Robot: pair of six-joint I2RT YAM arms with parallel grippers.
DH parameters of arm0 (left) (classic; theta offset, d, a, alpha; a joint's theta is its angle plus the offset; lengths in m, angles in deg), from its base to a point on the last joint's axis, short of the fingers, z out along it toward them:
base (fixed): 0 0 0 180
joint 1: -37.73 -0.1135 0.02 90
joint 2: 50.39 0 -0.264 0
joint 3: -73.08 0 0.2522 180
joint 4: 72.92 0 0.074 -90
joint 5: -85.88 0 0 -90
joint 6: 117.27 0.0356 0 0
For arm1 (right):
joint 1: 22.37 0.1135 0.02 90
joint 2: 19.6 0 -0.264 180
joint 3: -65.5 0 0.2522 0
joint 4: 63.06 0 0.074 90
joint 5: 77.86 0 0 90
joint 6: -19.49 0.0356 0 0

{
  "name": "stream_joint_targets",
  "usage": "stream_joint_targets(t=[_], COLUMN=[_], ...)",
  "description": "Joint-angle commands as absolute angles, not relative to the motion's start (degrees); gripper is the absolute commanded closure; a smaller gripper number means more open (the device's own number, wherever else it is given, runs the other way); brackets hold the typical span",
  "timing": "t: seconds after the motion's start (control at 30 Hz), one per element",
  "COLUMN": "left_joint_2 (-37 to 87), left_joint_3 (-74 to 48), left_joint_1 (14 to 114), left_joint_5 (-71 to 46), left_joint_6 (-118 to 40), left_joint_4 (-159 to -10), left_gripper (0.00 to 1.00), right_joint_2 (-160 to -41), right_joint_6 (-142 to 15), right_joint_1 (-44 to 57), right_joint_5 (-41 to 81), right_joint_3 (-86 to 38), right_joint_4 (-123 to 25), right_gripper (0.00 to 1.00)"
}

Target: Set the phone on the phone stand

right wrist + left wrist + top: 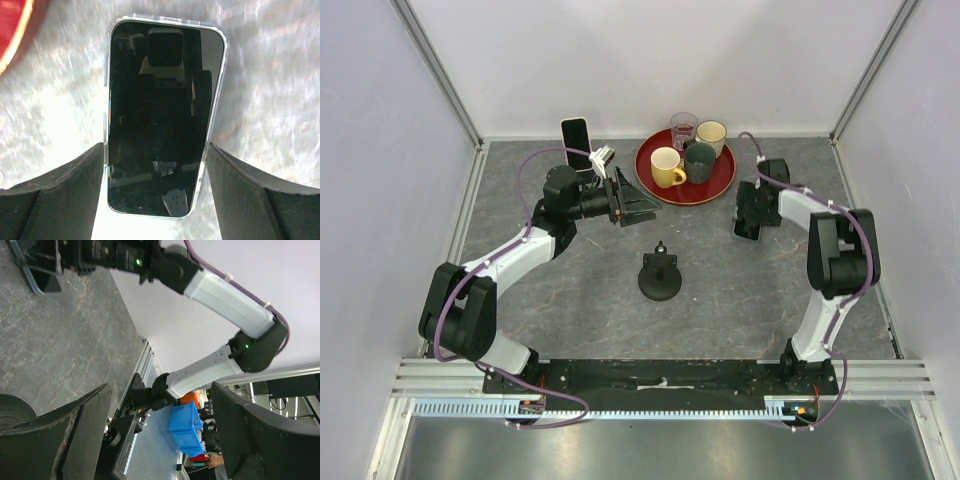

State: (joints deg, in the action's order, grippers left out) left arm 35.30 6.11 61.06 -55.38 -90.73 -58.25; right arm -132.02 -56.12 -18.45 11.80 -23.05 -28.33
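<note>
The phone [160,100], black-screened in a clear case, sits between my right gripper's [156,185] fingers, which press on both of its long edges. In the top view that gripper [748,222] is low over the table at the right and hides most of the phone. The left wrist view shows the phone [42,282] held low at the table surface. The black phone stand [660,275], with a round base and short post, stands at the table's middle; its base shows in the left wrist view [10,412]. My left gripper [638,205] is open and empty, above and left of the stand.
A red tray [715,185] with a yellow mug, a dark green mug, a cream cup and a glass sits at the back middle. A second phone [577,143] with a white edge stands upright at the back wall, behind the left arm. White walls enclose the table.
</note>
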Motion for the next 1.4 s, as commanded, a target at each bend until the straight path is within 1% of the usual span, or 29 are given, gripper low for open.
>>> stream_joint_targets(t=[0.0, 0.03, 0.13, 0.17, 0.23, 0.27, 0.3, 0.43, 0.5, 0.63, 0.8, 0.87, 0.9, 0.93, 0.97, 1.03, 1.13, 1.2, 1.23, 1.27, 1.3, 1.33, 1.37], left_joint_2=[35.31, 35.05, 35.04, 35.13, 35.04, 35.13, 35.04, 36.01, 36.45, 35.66, 34.96, 34.17, 33.47, 33.11, 32.85, 32.32, 32.23, 32.49, 32.75, 33.11, 33.2, 33.2, 32.76], left_joint_3=[5.88, 5.97, 5.71, 5.7, 5.62, 5.53, 5.53, 5.18, 4.74, 4.12, 2.19, 1.23, 0.7, -0.7, -1.32, -2.29, -2.3, -2.47, -2.64, -2.82, -2.73, -2.56, -2.47], left_joint_1=[61.2, 61.2, 61.2, 61.2, 61.2, 61.11, 61.2, 61.2, 61.29, 62.69, 64.53, 65.33, 66.11, 66.64, 67.0, 67.79, 67.97, 67.97, 67.97, 67.97, 67.88, 67.79, 67.79], left_joint_5=[-56.68, -56.42, -56.41, -56.41, -56.59, -56.5, -56.5, -56.94, -57.46, -57.64, -57.91, -57.21, -55.81, -55.19, -54.4, -53.34, -52.99, -52.9, -53.07, -53.16, -53.25, -53.25, -52.9], left_joint_6=[-91.52, -91.43, -90.9, -90.81, -90.72, -90.46, -90.37, -89.93, -90.02, -88.53, -84.93, -81.7, -79.93, -78.09, -74.85, -72.98, -72.44, -72.36, -72.44, -72.62, -72.79, -72.97, -72.88], left_joint_4=[-56.36, -56.44, -56.88, -56.97, -56.97, -57.06, -57.06, -57.59, -57.59, -58.37, -61.19, -64.59, -66.97, -69.08, -73.02, -74.81, -75.16, -75.86, -76.13, -76.22, -76.22, -76.22, -76.22], left_gripper=[0.14, 0.14, 0.14, 0.15, 0.16, 0.16, 0.17, 0.18, 0.18, 0.14, 0.13, 0.14, 0.15, 0.16, 0.16, 0.16, 0.16, 0.16, 0.16, 0.16, 0.16, 0.16, 0.17], right_joint_2=[-126.75, -125.7, -120.26, -118.93, -116.47, -114.2, -113.04, -106.46, -103.47, -92.15, -81.14, -76.13, -74.46, -71.23, -69.63, -66.55, -67.49, -68.99, -71.35, -72.85, -76.78, -78.99, -81.37], right_joint_6=[-50.38, -50.38, -50.3, -50.04, -49.25, -48.81, -48.28, -44.42, -43.53, -39.14, -40.1, -41.94, -45.77, -48.16, -50.27, -54.94, -57.59, -56.54, -55.41, -55.13, -54.87, -55.04, -55.39], right_joint_1=[-17.1, -16.57, -15.87, -15.78, -15.78, -15.78, -15.78, -15.87, -15.87, -15.87, -15.78, -15.6, -15.08, -14.81, -14.55, -14.46, -14.37, -14.46, -14.37, -14.11, -13.33, -12.62, -11.92], right_joint_5=[14.6, 14.16, 14.07, 14.42, 15.74, 16.35, 17.92, 22.5, 24.87, 29.87, 36.56, 39.8, 40.43, 40.35, 39.04, 33.16, 30.16, 28.49, 28.57, 28.48, 28.22, 27.87, 27.78], right_joint_3=[-9.45, -6.74, -1.81, -0.75, 2.76, 3.82, 4.97, 11.46, 14.1, 23.32, 27.48, 27.48, 27.04, 25.47, 24.76, 23.09, 20.02, 17.83, 16.94, 15.89, 13.79, 12.55, 11.23], right_joint_4=[-27.06, -27.41, -29.51, -31.35, -33.9, -36.79, -38.38, -46.38, -53.75, -69.38, -77.5, -76.9, -75.42, -70.44, -67.7, -61.03, -53.38, -50.63, -46.96, -45.01, -43.16, -38.97, -36.75], right_gripper=[0.71, 0.71, 0.78, 0.84, 0.91, 0.98, 1.0, 1.0, 1.0, 1.0, 1.0, 1.0, 1.0, 1.0, 1.0, 1.0, 1.0, 1.0, 0.86, 0.78, 0.72, 0.57, 0.5])
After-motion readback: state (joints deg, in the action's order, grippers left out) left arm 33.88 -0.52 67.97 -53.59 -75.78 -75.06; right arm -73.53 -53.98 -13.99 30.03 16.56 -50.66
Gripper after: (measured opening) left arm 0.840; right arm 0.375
